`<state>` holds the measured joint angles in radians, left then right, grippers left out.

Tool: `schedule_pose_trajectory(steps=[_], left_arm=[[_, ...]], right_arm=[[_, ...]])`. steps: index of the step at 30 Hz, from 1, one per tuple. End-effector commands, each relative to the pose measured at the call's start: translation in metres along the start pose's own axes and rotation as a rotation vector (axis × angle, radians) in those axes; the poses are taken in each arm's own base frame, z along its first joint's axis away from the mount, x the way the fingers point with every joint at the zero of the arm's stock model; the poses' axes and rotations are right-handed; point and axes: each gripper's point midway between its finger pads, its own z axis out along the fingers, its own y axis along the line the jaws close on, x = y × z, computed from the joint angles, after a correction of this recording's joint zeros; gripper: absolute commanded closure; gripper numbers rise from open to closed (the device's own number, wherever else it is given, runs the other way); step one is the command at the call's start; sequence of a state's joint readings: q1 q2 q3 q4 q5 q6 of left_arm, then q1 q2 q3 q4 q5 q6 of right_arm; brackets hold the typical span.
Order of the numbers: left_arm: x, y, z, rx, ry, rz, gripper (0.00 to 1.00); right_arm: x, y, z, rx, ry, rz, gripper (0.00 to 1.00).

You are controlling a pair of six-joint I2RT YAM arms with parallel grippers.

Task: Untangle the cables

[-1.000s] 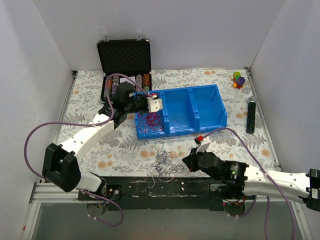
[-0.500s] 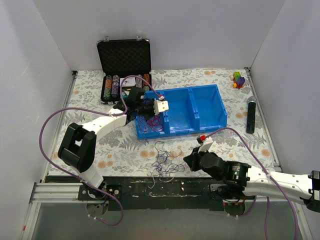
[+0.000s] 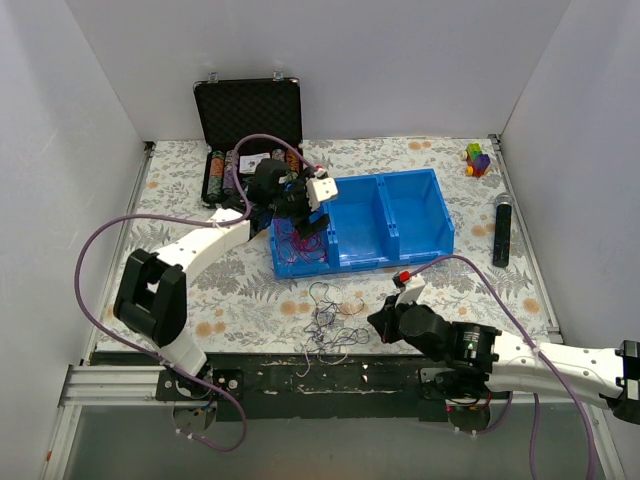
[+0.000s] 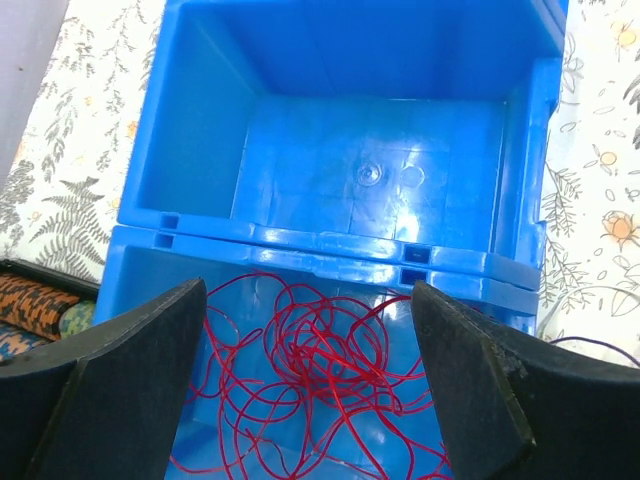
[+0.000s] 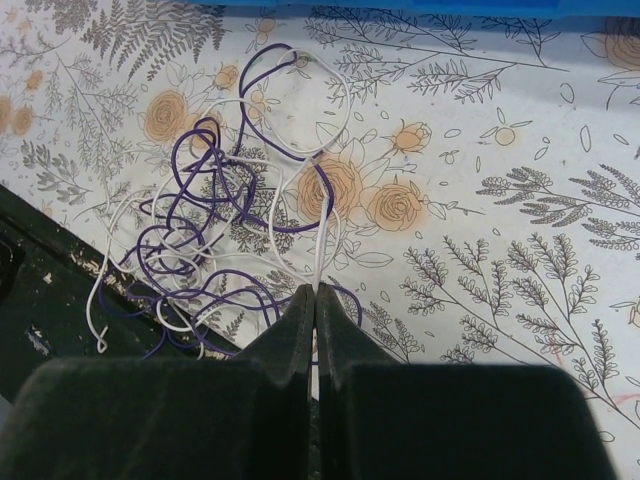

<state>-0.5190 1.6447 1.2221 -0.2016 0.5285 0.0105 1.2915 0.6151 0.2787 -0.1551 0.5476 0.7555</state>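
Observation:
A loose red cable [image 4: 320,370] lies in the left compartment of the blue bin [image 4: 330,160], apart from the rest. My left gripper [image 4: 308,300] hovers over it, open, with nothing between its fingers; from above it sits at the bin's left end [image 3: 312,218]. Purple and white cables [image 3: 330,325] lie tangled on the floral tabletop near the front edge. My right gripper [image 5: 316,292] is shut on a white cable [image 5: 322,240] at the right side of that tangle, where purple loops [image 5: 190,180] cross the white ones.
The bin's middle and right compartments [image 3: 415,215] hold nothing. An open black case [image 3: 250,115] with poker chips [image 3: 225,175] stands at the back left. Coloured blocks [image 3: 477,158] and a black cylinder [image 3: 502,230] lie at the right. The dark front rail [image 3: 330,375] borders the tangle.
My left gripper has opened over the bin's left compartment, and the red cable now lies loose there. The right gripper has stayed shut at the tangle.

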Motion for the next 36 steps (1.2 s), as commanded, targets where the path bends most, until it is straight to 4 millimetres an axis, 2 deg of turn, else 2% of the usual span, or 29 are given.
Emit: schedule_pose_trajectory(steps=[1, 5, 7, 9, 11, 14, 16, 18, 21, 23, 26, 29, 32, 36], left_arm=[[-0.059, 0.015, -0.043, -0.087, -0.109, 0.012, 0.16], [-0.091, 0.006, -0.079, -0.097, -0.169, 0.042, 0.18], [-0.095, -0.005, -0.096, -0.099, -0.179, 0.053, 0.18], [-0.089, -0.025, -0.110, -0.059, -0.162, 0.086, 0.18], [-0.070, -0.050, -0.118, -0.011, -0.132, 0.121, 0.18], [-0.052, -0.086, -0.130, 0.046, -0.122, 0.134, 0.19], [-0.040, -0.110, -0.137, 0.109, -0.104, 0.158, 0.19], [-0.033, -0.127, -0.142, 0.156, -0.106, 0.165, 0.19], [-0.037, -0.145, -0.141, 0.209, -0.165, 0.164, 0.20], [-0.050, -0.147, -0.137, 0.210, -0.234, 0.143, 0.21], [-0.070, -0.155, -0.130, 0.237, -0.331, 0.087, 0.22], [-0.085, -0.164, -0.129, 0.249, -0.416, 0.071, 0.22], [-0.097, -0.166, -0.126, 0.243, -0.453, 0.088, 0.21], [-0.097, -0.165, -0.118, 0.250, -0.438, 0.067, 0.23]], right_arm=[[-0.012, 0.006, 0.000, -0.007, -0.042, 0.009, 0.99], [-0.020, 0.008, -0.004, -0.005, -0.056, 0.007, 0.99], [-0.031, 0.014, -0.007, -0.020, -0.078, -0.004, 0.99], [-0.040, 0.018, -0.009, -0.029, -0.093, -0.039, 0.99], [-0.054, 0.025, -0.013, -0.030, -0.112, -0.069, 0.99], [-0.065, 0.029, -0.014, -0.013, -0.117, -0.105, 0.88], [-0.070, 0.033, -0.014, -0.013, -0.118, -0.118, 0.88], [-0.076, 0.038, -0.015, -0.022, -0.129, -0.119, 0.96], [-0.090, 0.056, -0.018, -0.082, -0.150, -0.126, 0.99], [-0.102, 0.074, -0.024, -0.149, -0.163, -0.150, 0.99], [-0.124, 0.112, -0.042, -0.316, -0.203, -0.208, 0.99], [-0.149, 0.141, -0.065, -0.443, -0.249, -0.235, 0.99], [-0.161, 0.154, -0.077, -0.489, -0.252, -0.262, 0.99], [-0.167, 0.168, -0.087, -0.554, -0.253, -0.287, 0.99]])
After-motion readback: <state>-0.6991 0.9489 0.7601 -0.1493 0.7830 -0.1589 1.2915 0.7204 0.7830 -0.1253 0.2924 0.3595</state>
